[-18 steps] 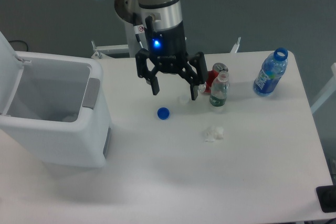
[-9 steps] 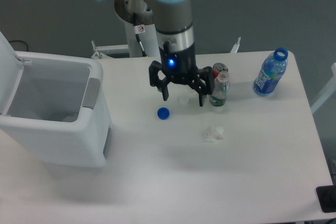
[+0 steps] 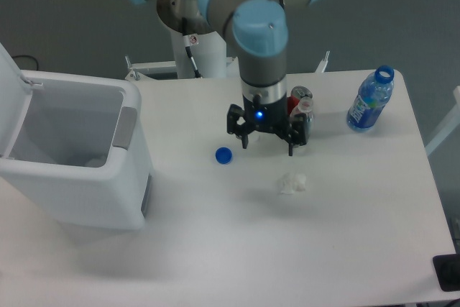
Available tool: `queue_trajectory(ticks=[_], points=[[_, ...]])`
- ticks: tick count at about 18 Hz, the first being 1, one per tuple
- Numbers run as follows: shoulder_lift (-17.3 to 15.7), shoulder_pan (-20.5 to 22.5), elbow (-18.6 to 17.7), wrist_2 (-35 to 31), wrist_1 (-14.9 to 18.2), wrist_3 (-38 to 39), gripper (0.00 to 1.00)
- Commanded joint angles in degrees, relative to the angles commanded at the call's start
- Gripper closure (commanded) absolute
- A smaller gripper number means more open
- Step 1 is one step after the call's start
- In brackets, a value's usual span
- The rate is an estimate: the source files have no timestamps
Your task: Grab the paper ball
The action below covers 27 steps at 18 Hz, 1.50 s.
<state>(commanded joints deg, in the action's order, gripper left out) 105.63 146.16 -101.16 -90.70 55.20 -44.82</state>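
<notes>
— Hovering just right of the frame's middle, what is your gripper (image 3: pixel 267 147) doing up there?

— I hold it spread wide, nothing between the fingers, tips pointing down at the table (image 3: pixel 215 249). I keep it open because the paper ball (image 3: pixel 292 182) is a lumpy white wad and, as I judge it, needs room on both sides before I close.

— Where is that ball?

— It lies on the table below and slightly right of my gripper in the frame, near it but not touching, a little right of centre. Nothing crowds it, so a straight descent looks workable to me.

— And the other bits around you?

— A blue bottle cap (image 3: pixel 223 155) sits to the left of my gripper. Behind my right-hand finger in the frame stand a small clear bottle (image 3: pixel 301 121) and a red can (image 3: pixel 297 98), close together; I cannot tell whether they touch. A blue water bottle (image 3: pixel 369 101) stands at the upper right, and a white bin (image 3: pixel 72 156) with its lid up fills the left side.

— What differs from a second ago?

— My gripper has travelled right and downward across the frame. Then it hung above the blue bottle cap, nearer the upper middle; now it is much closer to the paper ball. The jaws look just as wide as before. The ball, the cap and the bottles have not shifted.
</notes>
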Motion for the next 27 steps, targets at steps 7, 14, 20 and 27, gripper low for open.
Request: queue_trajectory(ticks=[7, 14, 20, 27], points=[[4.58, 3.43, 0.62, 0.35, -0.26, -5.01, 0.0], [8.53, 4.92, 1.93, 0.26, -0.26, -7.91, 0.0], [11.17, 5.19, 3.51, 0.35, -0.35, -9.93, 0.0], [13.81, 4.75, 4.75, 0.17, -0.35, -10.28, 0.01]])
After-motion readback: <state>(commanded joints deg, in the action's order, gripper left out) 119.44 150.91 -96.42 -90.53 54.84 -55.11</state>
